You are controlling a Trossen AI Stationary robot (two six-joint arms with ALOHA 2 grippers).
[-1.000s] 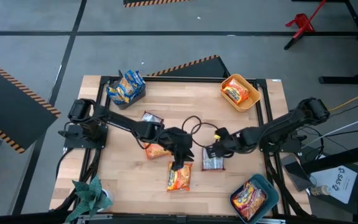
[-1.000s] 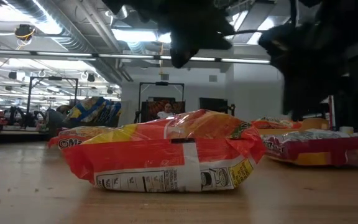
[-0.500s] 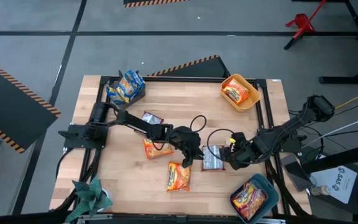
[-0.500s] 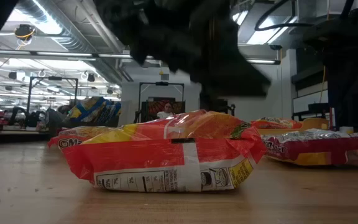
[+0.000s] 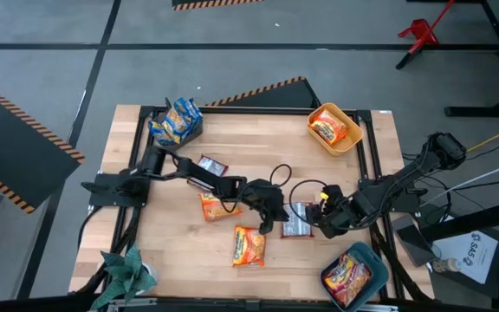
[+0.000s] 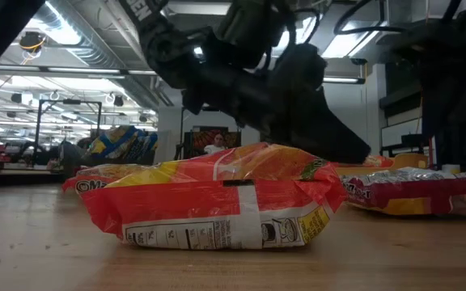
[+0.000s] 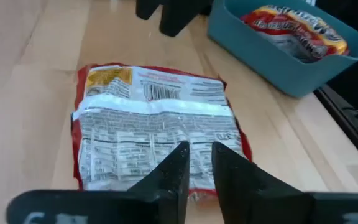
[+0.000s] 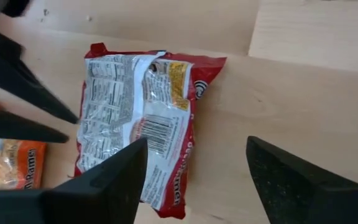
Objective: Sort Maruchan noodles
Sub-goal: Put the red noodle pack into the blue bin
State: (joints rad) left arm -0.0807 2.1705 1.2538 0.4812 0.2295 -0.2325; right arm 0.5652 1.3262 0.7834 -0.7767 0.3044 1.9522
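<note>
**Both grippers converge on the silver-and-red packet at mid-table**

Your left gripper [image 5: 271, 217] reaches across the table's middle, its fingers [image 7: 174, 171] nearly together with only a thin gap, holding nothing — they sit over the near edge of a silver-and-red noodle packet [image 7: 157, 127] that lies flat, printed back up. Your right gripper [image 5: 319, 217] comes at the same packet [image 5: 297, 224] from the opposite side, its fingers [image 8: 114, 171] spread wide and empty, the packet lying on the wood just beyond them.

Elsewhere on the table: an orange packet [image 5: 249, 245] lies toward the front edge, another orange packet [image 5: 217, 207] sits partly under the left arm, and a second silver packet [image 5: 211, 165] lies farther back on the left. The grey bin [image 5: 165, 134] at the back left holds blue-and-yellow packets, the yellow bin [image 5: 351, 139] at the back right holds an orange one, and the teal bin [image 5: 366, 256] at the front right holds a red-and-yellow one.
</note>
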